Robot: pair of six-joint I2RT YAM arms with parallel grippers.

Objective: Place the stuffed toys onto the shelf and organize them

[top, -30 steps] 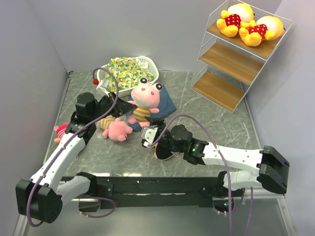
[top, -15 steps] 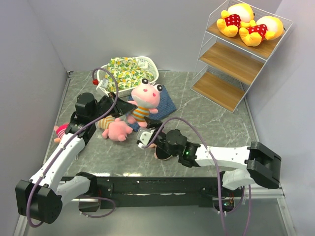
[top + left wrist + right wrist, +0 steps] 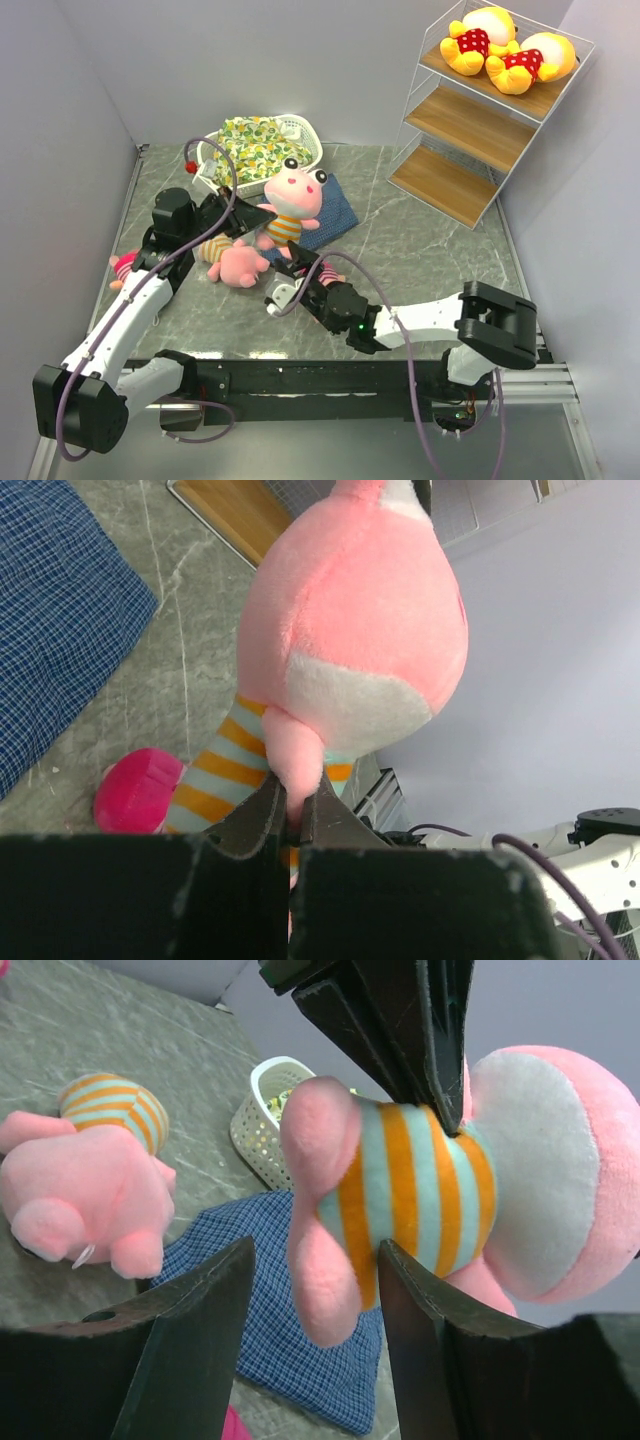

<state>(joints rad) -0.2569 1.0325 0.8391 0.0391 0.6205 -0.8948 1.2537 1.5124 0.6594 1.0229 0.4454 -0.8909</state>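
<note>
The left gripper (image 3: 291, 818) is clamped on a limb of a pink striped frog (image 3: 294, 196), holding it clear of the table (image 3: 420, 250) over the edge of the blue checked cloth (image 3: 338, 208). At about six o'clock from it, the right gripper (image 3: 277, 291) points up toward the toy with its jaws apart, gripping nothing. A piglet (image 3: 238, 266) lies on the table at seven o'clock of the held frog, just beside the cloth. The white basket (image 3: 301, 130) stands at eleven o'clock. The shelf (image 3: 470, 135) rises well apart at two o'clock, with two yellow bears (image 3: 478, 38) lying on its top board.
</note>
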